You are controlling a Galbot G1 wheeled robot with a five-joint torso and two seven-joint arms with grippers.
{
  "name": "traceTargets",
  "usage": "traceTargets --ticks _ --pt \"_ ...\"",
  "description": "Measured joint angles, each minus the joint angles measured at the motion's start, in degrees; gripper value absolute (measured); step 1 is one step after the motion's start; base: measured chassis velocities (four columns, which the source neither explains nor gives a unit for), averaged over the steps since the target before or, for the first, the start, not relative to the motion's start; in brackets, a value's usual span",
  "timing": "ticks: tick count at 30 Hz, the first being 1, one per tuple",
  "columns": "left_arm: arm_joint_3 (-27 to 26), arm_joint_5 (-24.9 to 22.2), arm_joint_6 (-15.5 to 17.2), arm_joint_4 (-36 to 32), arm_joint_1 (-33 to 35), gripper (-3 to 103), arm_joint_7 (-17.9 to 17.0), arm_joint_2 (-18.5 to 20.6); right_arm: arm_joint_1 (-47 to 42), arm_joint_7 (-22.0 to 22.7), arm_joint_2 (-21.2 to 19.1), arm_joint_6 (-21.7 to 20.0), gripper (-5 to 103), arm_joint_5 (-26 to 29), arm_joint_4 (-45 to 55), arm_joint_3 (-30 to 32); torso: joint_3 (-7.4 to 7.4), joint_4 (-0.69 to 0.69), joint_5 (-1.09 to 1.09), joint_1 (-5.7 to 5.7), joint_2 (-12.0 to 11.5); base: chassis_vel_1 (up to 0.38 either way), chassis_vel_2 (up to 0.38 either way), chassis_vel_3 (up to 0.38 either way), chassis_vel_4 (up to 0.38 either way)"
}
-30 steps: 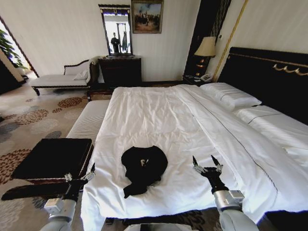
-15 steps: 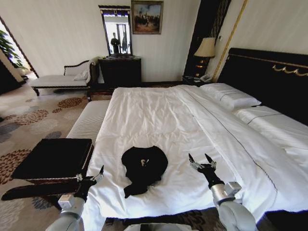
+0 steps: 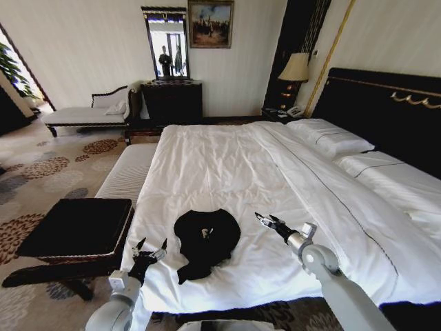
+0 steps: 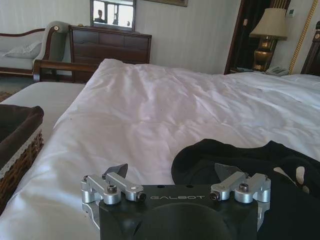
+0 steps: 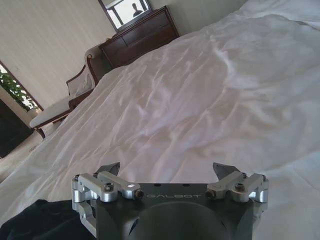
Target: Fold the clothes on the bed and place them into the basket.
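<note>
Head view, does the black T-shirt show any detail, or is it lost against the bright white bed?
Head view: the crumpled black T-shirt reads as a near-featureless dark blob on the glaring white duvet-covered bed; left wrist view: folds and a white patch show on it.

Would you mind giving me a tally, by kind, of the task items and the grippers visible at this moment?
T-shirts: 1, black T-shirt, crumpled on the duvet.
Beds: 1, bed.
Baskets: 1, basket, beside the bed's foot end.
Grippers: 2, left gripper and right gripper, both open, flanking the shirt without touching it.
Total: 5.
</note>
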Motion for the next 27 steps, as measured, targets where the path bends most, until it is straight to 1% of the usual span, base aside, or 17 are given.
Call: traceTargets --ticks 1,2,4,6,9,11,15,16,17,19,21,25,27 --pt "0.5 -0.5 0.1 0.5 -0.2 99 -0.1 0.7 3.0 -0.4 0.3 -0.4 100 0.2 -3.1 -2.1 0.00 0.02 -0.03 0.00 0.0 0.000 0.000 0.000 0.000" --pt "0.5 -0.5 0.1 0.5 -0.2 99 -0.1 0.7 3.0 -0.4 0.3 -0.4 100 0.2 -3.1 -2.1 0.00 0.02 -0.03 0.00 0.0 0.000 0.000 0.000 0.000" --pt "0.6 -1.1 0.1 1.0 -0.1 99 -0.1 1.1 6.5 -1.0 1.0 -0.5 100 0.3 -8.3 -4.5 0.00 0.02 0.02 0.00 0.0 0.000 0.000 0.000 0.000" --pt "0.6 -1.3 0.2 1.1 0.0 99 -0.2 1.1 7.8 -1.2 1.4 -0.5 100 0.5 -10.2 -5.3 0.00 0.01 0.00 0.00 0.0 0.000 0.000 0.000 0.000" --pt "0.5 -1.5 0.3 1.1 0.5 99 -0.2 0.6 11.3 -2.2 2.8 -0.7 100 0.8 -15.8 -8.5 0.01 0.01 0.01 0.00 0.0 0.000 0.000 0.000 0.000" --pt "0.4 -1.6 0.3 0.8 0.7 99 -0.3 0.3 11.8 -2.5 3.5 -1.1 100 1.4 -16.3 -9.1 0.00 0.01 -0.02 0.00 0.0 0.000 0.000 0.000 0.000" --pt "0.0 -2.0 0.5 -0.1 1.2 99 -0.4 -0.1 12.1 -3.4 4.8 -1.9 100 2.3 -16.5 -10.0 0.00 0.01 -0.01 0.00 0.0 0.000 0.000 0.000 0.000" --pt "-0.2 -2.1 0.6 -0.4 1.4 99 -0.4 -0.1 11.9 -4.0 5.4 -2.0 102 2.3 -16.5 -10.3 0.00 0.01 -0.01 -0.01 0.0 0.000 0.000 0.000 0.000" --pt "-0.4 -2.2 0.6 -0.5 1.6 99 -0.5 0.0 11.6 -4.6 5.8 -2.0 100 2.1 -16.4 -10.6 0.00 0.01 0.00 -0.01 0.0 0.000 0.000 0.000 0.000" --pt "-0.5 -2.3 0.6 -0.6 1.6 99 -0.5 0.1 11.4 -4.9 5.9 -1.9 100 1.9 -16.3 -10.7 0.00 0.01 0.00 -0.01 0.0 0.000 0.000 0.000 0.000" --pt "-1.0 -2.6 0.7 -0.8 1.7 99 -0.6 0.7 10.5 -5.8 6.6 -1.7 97 1.0 -15.7 -10.8 0.00 -0.01 -0.01 -0.01 0.0 0.000 0.000 0.000 0.000" --pt "-1.5 -2.9 0.9 -1.2 1.9 99 -0.8 1.1 9.8 -6.1 7.2 -1.5 95 0.1 -15.1 -10.9 -0.01 0.01 0.00 -0.01 0.0 0.000 0.000 0.000 0.000" --pt "-2.0 -3.0 1.0 -1.6 2.2 99 -0.9 1.2 9.2 -6.1 7.4 -1.6 90 -0.1 -14.6 -10.6 -0.01 0.01 0.00 -0.01 0.0 0.000 0.000 0.000 0.000"
